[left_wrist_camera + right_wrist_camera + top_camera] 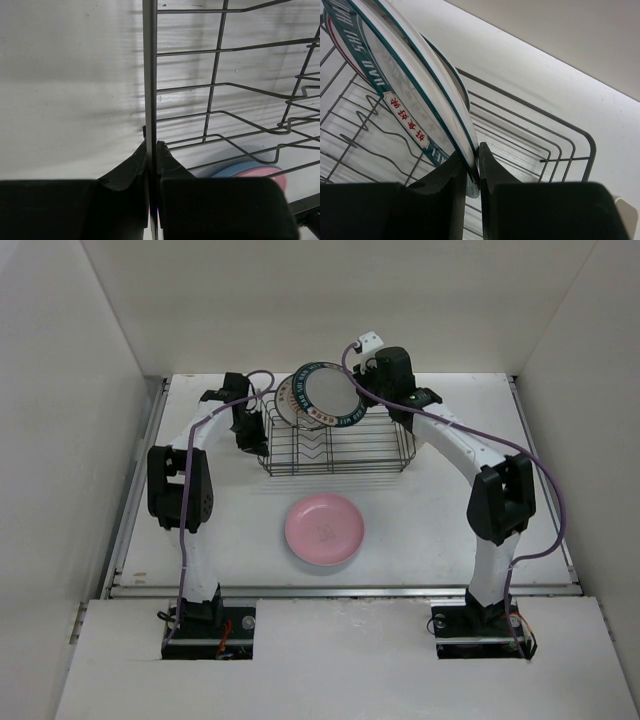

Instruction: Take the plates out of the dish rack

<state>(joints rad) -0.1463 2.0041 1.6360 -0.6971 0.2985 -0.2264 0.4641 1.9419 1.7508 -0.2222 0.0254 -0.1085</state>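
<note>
Closest in the right wrist view, the dark fingers of the right hand (474, 155) are clenched on the rim of the white plate with teal lettered rim (405, 100). From above, this plate (330, 392) stands on edge, tilted, over the far left part of the dish rack (335, 450). Whether its lower edge rests in a slot cannot be told. Just beside it, on its left, a dark-rimmed white plate (288, 406) stands in the rack. The left hand (151, 147) is clenched on a wire at the rack's left end. The rack sits toward the back of the white desk (450, 540). Nearer the arm bases, apart from the rack, a pink plate (324, 529) lies flat on the desk. The left wrist view shows a blue plate (235, 170) touching it.
</note>
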